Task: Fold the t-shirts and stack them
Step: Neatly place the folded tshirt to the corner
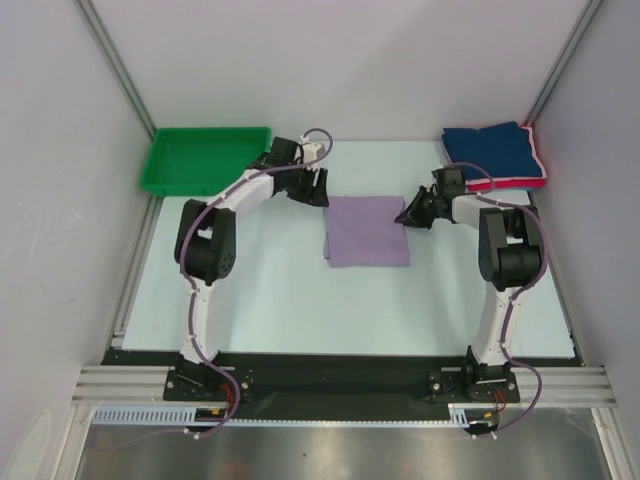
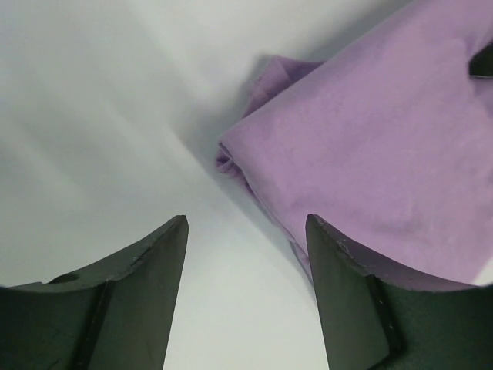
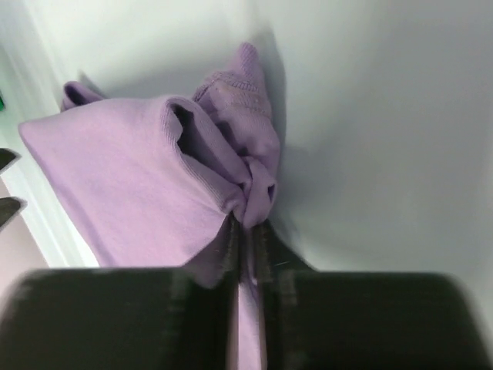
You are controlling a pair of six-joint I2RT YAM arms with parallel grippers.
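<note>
The folded pale lavender cloth t-shirt (image 1: pixel 367 231) lies at the middle of the flat white table (image 1: pixel 300 310), between both arms. The left black two-finger gripper (image 1: pixel 320 192) sits just beside its far left corner. The right black two-finger gripper (image 1: pixel 408 215) pinches its far right corner. The shallow green plastic tray (image 1: pixel 200 160) occupies the table's far left corner. At the far right corner, the folded navy blue cloth t-shirt (image 1: pixel 493 150) lies on the pink-red cloth t-shirt (image 1: pixel 541 165).

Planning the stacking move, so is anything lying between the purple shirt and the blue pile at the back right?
Nothing loose shows on the table between the lavender shirt and the navy shirt. Only the right arm itself lies along that line, with the right gripper shut on the lavender shirt's edge.
</note>
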